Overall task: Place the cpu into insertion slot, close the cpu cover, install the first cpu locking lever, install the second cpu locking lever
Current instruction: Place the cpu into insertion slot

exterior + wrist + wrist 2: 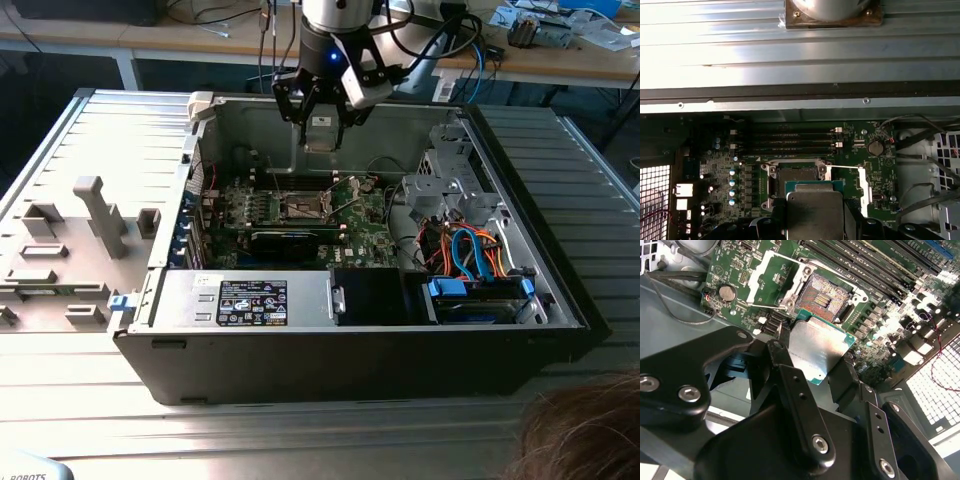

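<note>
Your pincer (815, 365) is clamped on the cpu (817, 352) by two opposite edges. In the second wrist view the chip hangs above the board, not yet seated.

The grip is your first risk. It holds only thin edges, so a jolt could let the chip twist or slide, and it would then come down skewed.

Just beyond the chip lies the insertion slot (824, 297), open, with its contact field bare. In both wrist views the chip looks offset from the slot, though the camera angle may account for that. If the offset is real, I judge a straight descent would land a corner on the silvery rim, or drag across the contacts and bend them. Orientation matters too, and you cannot tell from these views whether the chip's notches match the slot's keys.

Beside the slot, the cpu cover (771, 279) is swung open to one side, with a thin metal lever (845, 167) running next to it. Either could snag the pincer if you drift sideways.

Further out, the memory slots (785, 141) and loose cables (470, 250) crowd the case (300, 370). It sits on the ribbed counter (120, 140), so the arm has little side room.
</note>
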Robot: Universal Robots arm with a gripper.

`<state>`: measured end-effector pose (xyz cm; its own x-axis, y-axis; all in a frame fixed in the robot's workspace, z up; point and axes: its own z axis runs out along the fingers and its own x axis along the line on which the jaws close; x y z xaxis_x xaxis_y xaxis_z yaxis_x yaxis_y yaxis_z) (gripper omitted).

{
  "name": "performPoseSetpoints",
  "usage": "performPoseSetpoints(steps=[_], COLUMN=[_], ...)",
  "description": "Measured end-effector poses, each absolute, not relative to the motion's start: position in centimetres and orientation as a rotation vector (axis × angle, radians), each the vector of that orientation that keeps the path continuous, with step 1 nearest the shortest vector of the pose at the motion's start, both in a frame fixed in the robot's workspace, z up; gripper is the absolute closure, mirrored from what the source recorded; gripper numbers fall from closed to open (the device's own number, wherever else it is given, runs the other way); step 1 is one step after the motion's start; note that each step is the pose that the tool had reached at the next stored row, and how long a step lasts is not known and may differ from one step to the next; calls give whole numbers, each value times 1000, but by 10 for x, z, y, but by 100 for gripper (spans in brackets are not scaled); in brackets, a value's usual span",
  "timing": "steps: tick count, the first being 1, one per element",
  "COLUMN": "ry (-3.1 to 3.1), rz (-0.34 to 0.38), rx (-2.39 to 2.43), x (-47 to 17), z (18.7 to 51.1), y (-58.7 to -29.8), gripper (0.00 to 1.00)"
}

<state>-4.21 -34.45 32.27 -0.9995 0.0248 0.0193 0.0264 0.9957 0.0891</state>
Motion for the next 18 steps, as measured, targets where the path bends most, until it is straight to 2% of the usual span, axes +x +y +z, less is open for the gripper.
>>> performPoseSetpoints(steps=[18], ry=[-3120], rz=[-140], rx=[-40], x=[-44], z=[319], y=[-344], gripper=[45])
